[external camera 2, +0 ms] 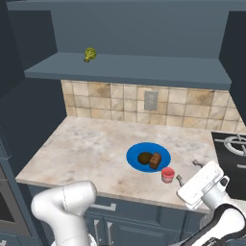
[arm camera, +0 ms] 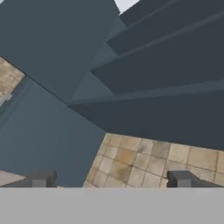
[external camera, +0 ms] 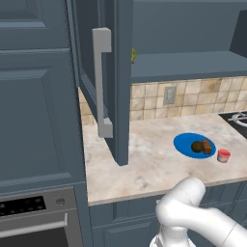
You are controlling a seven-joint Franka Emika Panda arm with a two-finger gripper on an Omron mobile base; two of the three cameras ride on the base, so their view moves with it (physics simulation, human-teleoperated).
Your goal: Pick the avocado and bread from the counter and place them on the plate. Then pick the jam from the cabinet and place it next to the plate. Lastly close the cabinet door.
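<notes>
On the beige counter [external camera 2: 86, 144] lies the blue plate [external camera 2: 153, 148] [external camera: 183, 142], with the round dark avocado [external camera 2: 144, 158] [external camera: 196, 146] and the brown bread [external camera 2: 155, 161] [external camera: 207, 146] side by side on it. The red jam [external camera 2: 167, 175] [external camera: 223, 155] stands on the counter just beside the plate's near right rim. My gripper [external camera 2: 187, 171] [arm camera: 111, 181] hovers open and empty right of the jam, near the counter's front edge, pointing up towards the backsplash. The cabinet [external camera 2: 129, 67] [external camera: 188, 65] is open, and its door [external camera: 123, 106] with the grey bar handle [external camera: 102, 82] swings out over the counter.
A small yellow-green object [external camera 2: 90, 54] [external camera: 133, 55] sits on the cabinet shelf at the left. A black stove top [external camera 2: 233, 144] [external camera: 239, 118] borders the counter on the right. An oven [external camera: 34, 222] sits below tall cabinets on the left.
</notes>
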